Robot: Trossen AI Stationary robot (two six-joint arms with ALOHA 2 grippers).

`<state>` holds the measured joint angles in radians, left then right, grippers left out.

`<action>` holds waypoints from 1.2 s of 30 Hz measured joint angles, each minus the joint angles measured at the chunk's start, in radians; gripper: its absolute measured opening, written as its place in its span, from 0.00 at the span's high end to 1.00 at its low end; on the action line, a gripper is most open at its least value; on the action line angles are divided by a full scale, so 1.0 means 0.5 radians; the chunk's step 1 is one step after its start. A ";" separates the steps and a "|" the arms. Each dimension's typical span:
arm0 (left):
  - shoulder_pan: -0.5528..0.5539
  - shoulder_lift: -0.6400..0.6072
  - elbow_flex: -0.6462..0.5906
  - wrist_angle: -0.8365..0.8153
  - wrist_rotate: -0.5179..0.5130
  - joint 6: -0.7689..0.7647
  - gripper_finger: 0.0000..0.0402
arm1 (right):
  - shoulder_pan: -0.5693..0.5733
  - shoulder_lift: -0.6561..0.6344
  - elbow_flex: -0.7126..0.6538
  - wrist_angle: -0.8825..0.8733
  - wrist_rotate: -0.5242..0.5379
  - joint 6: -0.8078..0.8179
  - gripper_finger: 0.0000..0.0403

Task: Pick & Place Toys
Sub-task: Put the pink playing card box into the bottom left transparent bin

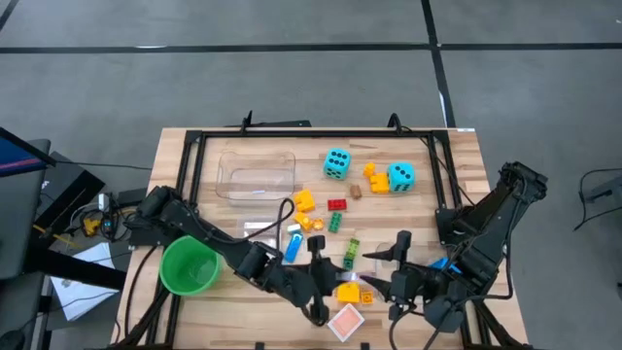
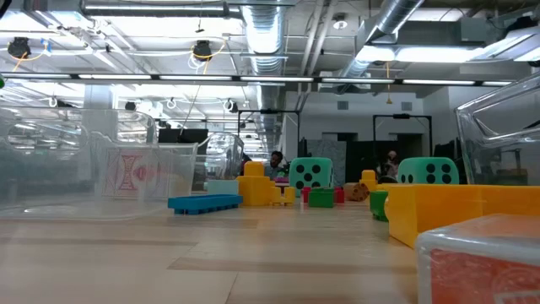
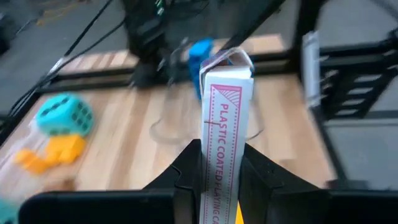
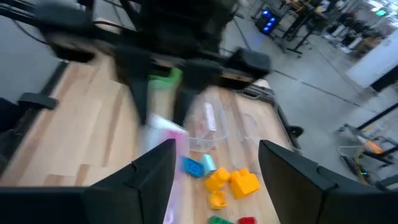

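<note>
Wooden slats make up the surface (image 1: 194, 146), framed by a black rail. Going left to right in the high view: a green plastic cup (image 1: 189, 266) sits at the near left, a clear plastic bin (image 1: 256, 173) lies behind it, then loose small plastic bricks (image 1: 335, 212) in yellow, red, green and blue, and two cyan foam dice with black dots (image 1: 337, 163) toward the far right.

At the near middle, the left end effector (image 3: 221, 180) is clamped narrowly on a red-and-white box of playing cards (image 3: 221, 124); in its wrist view the box stands on its thin edge between the fingers, long axis running straight out away from the wrist, flap end farthest out. The right end effector (image 4: 214, 168) hangs just beside it, to the right, fingers about half spread with nothing between them.

The bin lies up and to the left of the held box, nearer the left arm, so that arm is probably the one to carry it there
</note>
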<state>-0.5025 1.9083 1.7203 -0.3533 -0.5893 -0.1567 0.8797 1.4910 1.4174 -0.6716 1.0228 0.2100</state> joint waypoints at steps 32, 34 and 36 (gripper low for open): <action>0.043 -0.294 -0.368 -2.018 0.494 -0.902 0.86 | 0.001 0.002 0.000 -0.016 0.015 0.000 0.45; 0.047 -0.330 -0.516 -1.969 0.496 -0.909 0.86 | 0.001 0.002 0.000 -0.017 0.015 0.000 0.45; 0.047 -0.384 -0.663 -1.846 0.511 -0.908 0.86 | -0.004 0.002 0.000 -0.017 0.015 0.000 0.45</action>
<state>-0.4789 1.7165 1.3889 -1.2761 -0.3337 -0.6107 0.8778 1.4918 1.4174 -0.6800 1.0302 0.2100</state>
